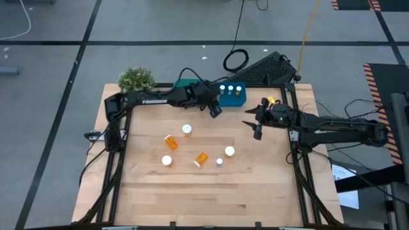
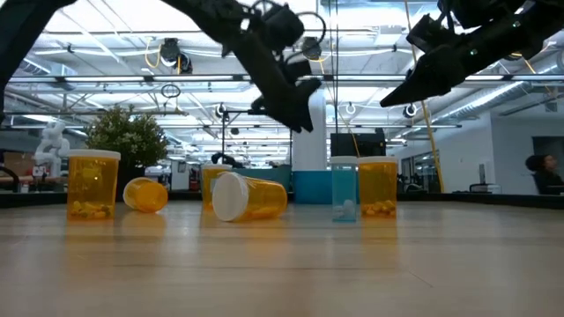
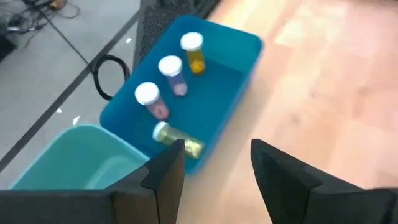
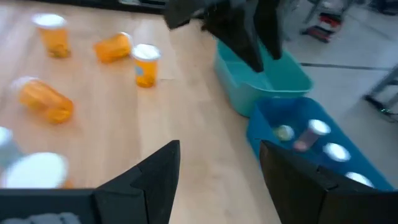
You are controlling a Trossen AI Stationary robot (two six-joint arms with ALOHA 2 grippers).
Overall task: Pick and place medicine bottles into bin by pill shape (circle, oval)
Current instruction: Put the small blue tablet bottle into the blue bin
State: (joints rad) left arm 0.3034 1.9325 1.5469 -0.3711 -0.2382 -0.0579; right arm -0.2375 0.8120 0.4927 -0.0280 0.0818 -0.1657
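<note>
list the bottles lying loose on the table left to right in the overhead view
Upright bottle → tipped bottle → upright bottle → tipped bottle → small clear bottle → upright bottle.

Even, bright overhead light; ceiling lamps point(image 2: 167, 55) glare in the low view, arms silhouetted dark against them. Soft short shadows on the tabletop point(image 1: 204, 191). Right wrist view motion-blurred, bottles point(image 4: 46, 102) beyond the fingers point(image 4: 155, 180) smeared. Left wrist view slightly soft.
</note>
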